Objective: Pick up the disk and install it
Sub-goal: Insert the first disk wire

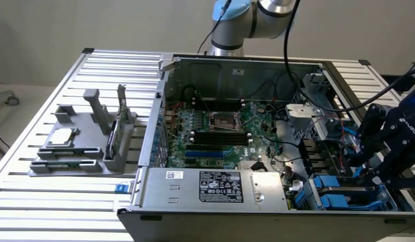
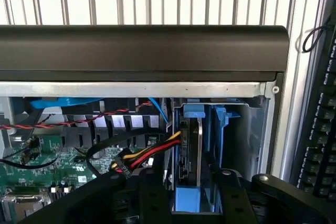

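1 claw (image 2: 191, 203), fingers parted, straddles the disk (image 2: 194, 145) standing edgewise in the case's narrow bay (image 2: 252, 129).

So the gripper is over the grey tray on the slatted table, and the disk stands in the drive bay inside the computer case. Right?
Not quite. In the exterior view the gripper is at the drive bay in the computer case, not over the grey tray on the slatted table. The disk does stand in the bay, as the wrist view shows.
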Available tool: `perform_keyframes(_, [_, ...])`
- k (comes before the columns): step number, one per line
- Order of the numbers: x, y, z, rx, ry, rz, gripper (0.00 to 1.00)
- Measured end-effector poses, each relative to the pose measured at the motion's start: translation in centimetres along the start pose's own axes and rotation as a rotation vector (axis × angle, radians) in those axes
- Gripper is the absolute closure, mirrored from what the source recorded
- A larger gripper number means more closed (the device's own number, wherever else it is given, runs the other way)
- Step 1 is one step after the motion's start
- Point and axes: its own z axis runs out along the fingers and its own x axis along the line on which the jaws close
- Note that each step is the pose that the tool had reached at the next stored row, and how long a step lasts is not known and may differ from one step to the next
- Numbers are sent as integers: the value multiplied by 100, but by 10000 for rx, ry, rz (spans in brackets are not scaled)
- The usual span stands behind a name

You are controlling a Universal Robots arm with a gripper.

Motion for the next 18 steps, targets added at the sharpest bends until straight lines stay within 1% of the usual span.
perform_keyframes(1, [0, -3, -22, 23, 1, 0, 58])
perform_keyframes(4, [-1, -15, -104, 79, -4, -1, 58])
perform_keyframes(7, [0, -31, -212, 91, -3, 0, 58])
perform_keyframes(11, [9, -50, -344, 92, -3, 0, 58])
perform_keyframes(13, [11, -53, -369, 92, -2, 0, 58])
perform_keyframes(18, [23, -68, -371, 93, -4, -1, 58])
